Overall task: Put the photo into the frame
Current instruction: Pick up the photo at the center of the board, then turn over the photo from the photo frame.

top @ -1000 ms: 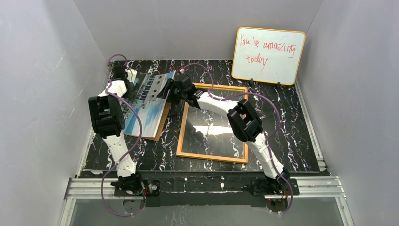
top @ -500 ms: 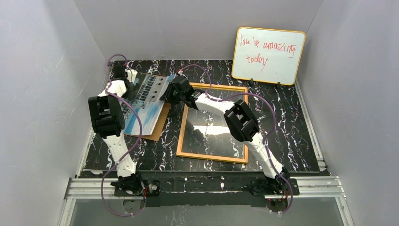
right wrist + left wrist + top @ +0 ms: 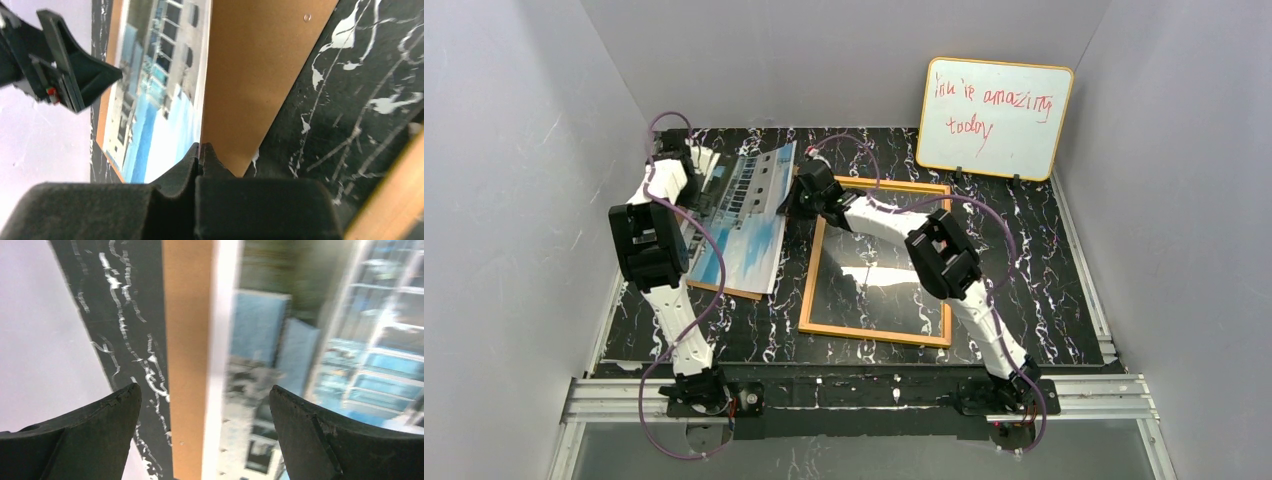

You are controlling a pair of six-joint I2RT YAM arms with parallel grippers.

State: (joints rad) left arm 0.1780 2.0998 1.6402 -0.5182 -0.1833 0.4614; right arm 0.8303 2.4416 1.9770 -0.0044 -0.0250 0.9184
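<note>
Clamped in right gripper (image 3: 200, 152): side edge of glossy rectangular building photo (image 3: 150, 100), raised over flat brown backing board (image 3: 250, 75). Spread wide over the photo's opposite edge, left gripper (image 3: 204, 390). Just beside right gripper, orange-rimmed picture frame (image 3: 810, 280) flat on black marbled tabletop (image 3: 1054, 250).

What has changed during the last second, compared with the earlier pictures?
The right pincer closed on the right edge of the photo, holding it just above the brown backing board. The left pincer now stands open astride the photo's left edge. The frame and the whiteboard stayed in place.
</note>
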